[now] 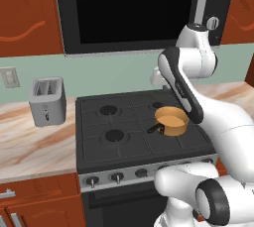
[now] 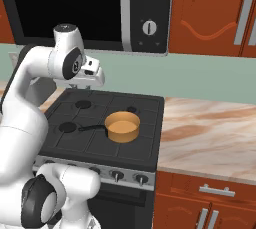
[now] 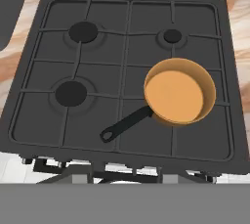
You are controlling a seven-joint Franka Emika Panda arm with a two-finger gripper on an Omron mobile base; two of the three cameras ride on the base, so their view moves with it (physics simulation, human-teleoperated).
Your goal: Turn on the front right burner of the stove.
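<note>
On the stove (image 3: pixel 44 47) sits an orange pan (image 3: pixel 176 96).

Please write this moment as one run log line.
stove: knobs untouched | orange pan: on front right burner | gripper: above stove, fingers not visible | toaster: left counter

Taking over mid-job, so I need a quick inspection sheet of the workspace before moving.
Surface: marbled counter on both sides of the stove.
Job's things: stove with black grates; orange pan sits on the front right burner, handle pointing toward the front left; knobs on the silver front strip.
Clutter: toaster on the counter left of the stove.
Gripper: raised above the stove; open or shut cannot be told.
Cables: nothing seen.
Surroundings: microwave above, red-brown cabinets.
</note>
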